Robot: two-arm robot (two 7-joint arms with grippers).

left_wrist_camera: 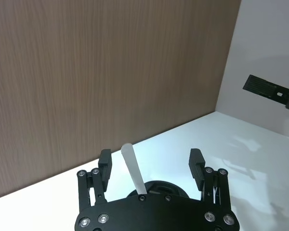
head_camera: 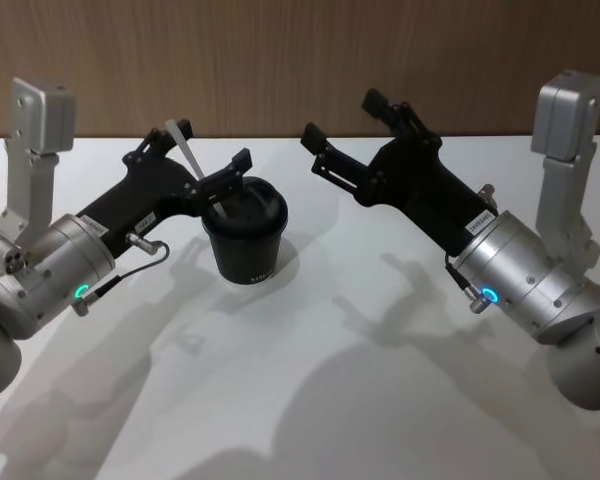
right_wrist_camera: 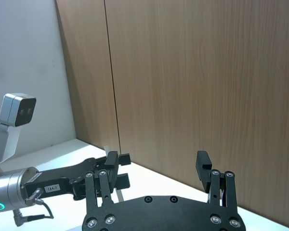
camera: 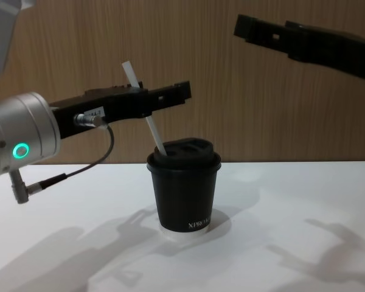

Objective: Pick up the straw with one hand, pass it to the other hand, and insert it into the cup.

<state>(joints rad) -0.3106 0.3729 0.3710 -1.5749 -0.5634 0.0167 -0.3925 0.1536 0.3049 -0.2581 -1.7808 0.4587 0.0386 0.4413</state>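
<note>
The black cup (head_camera: 245, 240) with its black sip lid stands on the white table (head_camera: 310, 400). The white straw (head_camera: 187, 155) rests with its lower end in the lid and leans back to the left. My left gripper (head_camera: 212, 143) hangs just above the lid, open, its fingers either side of the straw (left_wrist_camera: 132, 168) without pinching it. From the chest, the straw (camera: 156, 135) rises out of the cup (camera: 184, 194) past the left gripper (camera: 170, 94). My right gripper (head_camera: 342, 118) is open and empty, raised to the right of the cup.
A wood-panelled wall (head_camera: 300, 60) runs along the table's far edge, close behind both grippers. Bare table surface lies in front of and to the right of the cup.
</note>
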